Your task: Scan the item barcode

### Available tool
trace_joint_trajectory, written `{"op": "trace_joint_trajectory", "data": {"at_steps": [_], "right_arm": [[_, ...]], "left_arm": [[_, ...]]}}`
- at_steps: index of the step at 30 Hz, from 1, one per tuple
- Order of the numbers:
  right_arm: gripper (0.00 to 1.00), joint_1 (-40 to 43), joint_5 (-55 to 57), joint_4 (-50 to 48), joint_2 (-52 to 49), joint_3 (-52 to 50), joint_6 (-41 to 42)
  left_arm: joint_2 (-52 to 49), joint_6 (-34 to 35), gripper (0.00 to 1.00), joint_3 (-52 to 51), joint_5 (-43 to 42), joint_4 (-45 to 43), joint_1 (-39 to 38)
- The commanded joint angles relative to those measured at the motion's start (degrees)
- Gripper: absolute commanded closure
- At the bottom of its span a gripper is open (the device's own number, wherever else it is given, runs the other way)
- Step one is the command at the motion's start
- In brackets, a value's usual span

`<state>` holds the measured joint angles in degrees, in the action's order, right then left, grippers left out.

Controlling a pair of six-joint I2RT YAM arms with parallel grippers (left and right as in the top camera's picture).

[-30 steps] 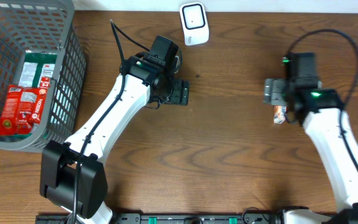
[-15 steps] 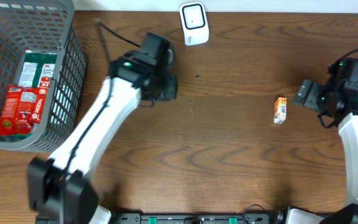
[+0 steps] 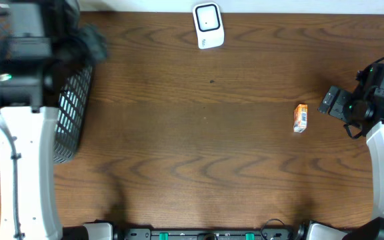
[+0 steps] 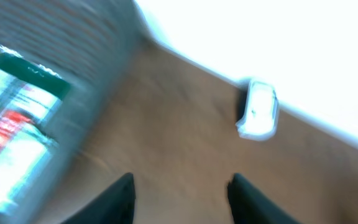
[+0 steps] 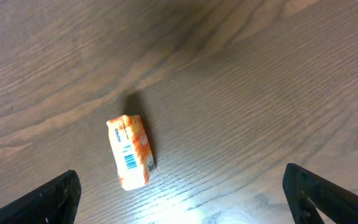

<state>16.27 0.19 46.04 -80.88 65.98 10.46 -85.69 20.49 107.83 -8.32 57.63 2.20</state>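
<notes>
The item, a small orange and white packet (image 3: 301, 118), lies flat on the wooden table at the right with its barcode facing up (image 5: 131, 151). My right gripper (image 3: 332, 101) hovers just right of it, open and empty (image 5: 188, 199); the packet lies ahead of the jaws, toward the left finger. The white scanner (image 3: 207, 25) stands at the table's far edge, also blurred in the left wrist view (image 4: 260, 111). My left arm (image 3: 25, 47) is over the basket at far left. The left gripper (image 4: 182, 196) is open with nothing between its fingers.
A grey wire basket (image 3: 72, 113) stands at the far left, largely covered by the left arm. In the left wrist view it is a blur holding green, white and red packets (image 4: 17, 124). Bare brown tabletop (image 3: 199, 147) lies between the basket and the packet.
The left arm swung from near the scanner to over the basket. The right gripper drew back to the right, away from the packet, which stayed put on the table.
</notes>
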Motion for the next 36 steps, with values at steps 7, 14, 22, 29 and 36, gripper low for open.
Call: {"op": "trace_joint_trajectory", "data": {"at_steps": [7, 14, 22, 29, 36], "right_arm": [[0.01, 0.2, -0.3, 0.1, 0.1, 0.5, 0.9], [0.01, 0.2, -0.3, 0.1, 0.1, 0.5, 0.9], [0.01, 0.2, -0.3, 0.1, 0.1, 0.5, 0.9], [0.01, 0.2, -0.3, 0.1, 0.1, 0.5, 0.9], [0.01, 0.2, -0.3, 0.1, 0.1, 0.5, 0.9]], "left_arm": [[-2.1, 1.4, 0.35, 1.8, 23.2, -1.9, 15.5], [-10.2, -1.7, 0.30, -0.5, 22.4, -1.1, 22.5], [-22.8, -12.0, 0.26, -0.5, 21.4, 3.3, 23.1], [-32.0, -15.7, 0.25, -0.6, 18.7, 6.7, 23.1], [-38.2, -16.4, 0.25, -0.7, 17.7, 7.5, 23.1]]}}
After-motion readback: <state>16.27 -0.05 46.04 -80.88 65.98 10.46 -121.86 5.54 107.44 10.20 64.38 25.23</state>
